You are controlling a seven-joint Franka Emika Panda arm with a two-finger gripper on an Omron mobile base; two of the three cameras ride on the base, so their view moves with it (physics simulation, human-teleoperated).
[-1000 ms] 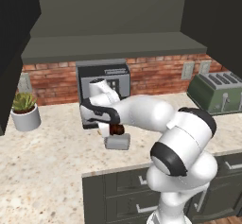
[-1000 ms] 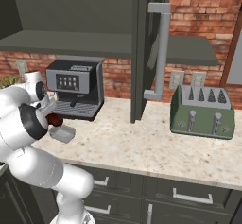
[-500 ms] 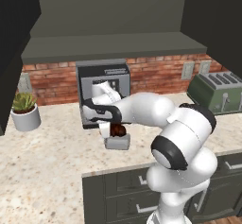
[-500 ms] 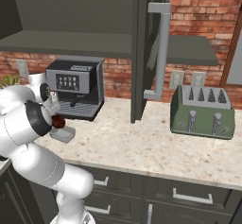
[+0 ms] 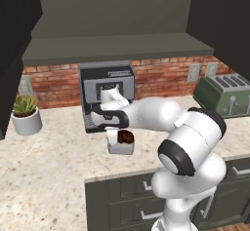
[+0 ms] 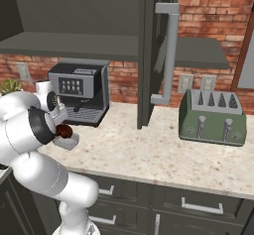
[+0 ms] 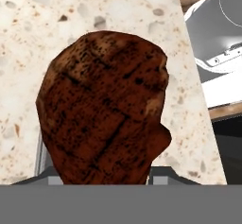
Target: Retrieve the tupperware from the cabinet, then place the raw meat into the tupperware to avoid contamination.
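Note:
The raw meat (image 5: 125, 136), a dark reddish-brown piece, sits between the fingers of my gripper (image 5: 123, 130), which is shut on it. It hangs just over the small grey tupperware (image 5: 120, 146) on the counter in front of the coffee machine. From the right base the meat (image 6: 63, 130) is at the top of the tupperware (image 6: 70, 141), partly behind my arm. In the hand view the meat (image 7: 104, 105) hides the fingertips, and a grey tupperware rim (image 7: 41, 160) shows beneath it. The cabinet (image 6: 153, 50) stands open above, its shelf (image 5: 117, 46) bare.
A black coffee machine (image 5: 106, 86) stands right behind the tupperware. A green-grey toaster (image 6: 213, 116) is at the right, and a potted plant (image 5: 25, 114) at the left. The open cabinet door with its silver handle (image 6: 168, 55) hangs over mid-counter. The counter's front edge (image 5: 132, 175) runs just ahead.
My hand has eased slightly right and down with the meat, closer to the tupperware. The tupperware has stayed where it was.

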